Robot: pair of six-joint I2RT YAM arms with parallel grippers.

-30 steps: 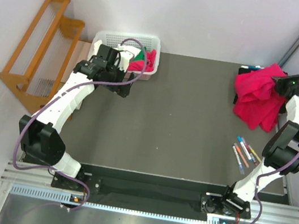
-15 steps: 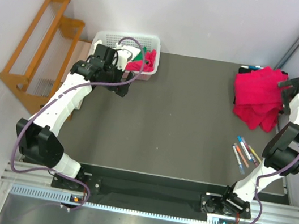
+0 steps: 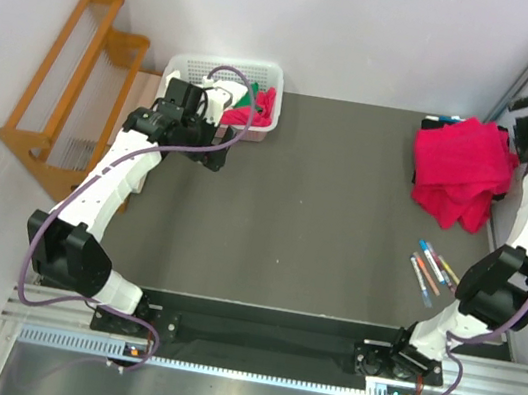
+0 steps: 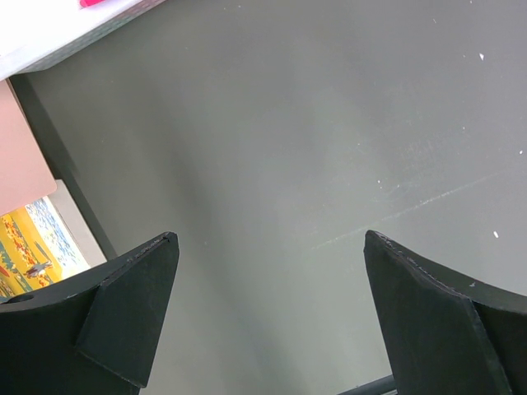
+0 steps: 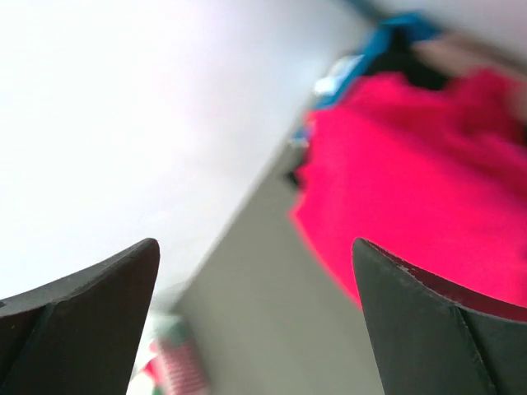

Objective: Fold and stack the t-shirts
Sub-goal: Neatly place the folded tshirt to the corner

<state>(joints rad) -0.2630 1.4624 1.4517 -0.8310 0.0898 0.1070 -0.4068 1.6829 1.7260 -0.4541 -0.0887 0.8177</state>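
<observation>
The t-shirts (image 3: 456, 169) are dumped in one crumpled crimson heap at the far right corner of the table (image 3: 321, 217), close to its right edge. More red cloth (image 3: 266, 105) is seen poking out of the white basket (image 3: 194, 69) at the far left. Whether that's another shirt can't be told. Nothing is folded or stacked yet.

Biggest risk, it's reckoned: the heap is all soft overlapping folds, with no hem or sleeve laid out cleanly. A blind pinch could easily take two layers, or two shirts, and the whole lot would be dragged instead of one being peeled off. With the heap parked by the edge, cloth could also be slid off the table by a sideways pull. The coloured pens (image 3: 432, 271) are scattered loose nearer the arms, so they could be swept along if a shirt is spread out there.

The right gripper (image 5: 254, 243) is held high beside the heap, jaws spread wide with nothing between them. Its view is blurred, so no finer detail can be given. The left gripper (image 4: 270, 239) is spread wide and empty too, over bare tabletop by the basket.

Texture-wise: the cloth is limp and matte, the tabletop is flat dark grey and faintly scuffed, and the basket is rigid perforated plastic.
</observation>
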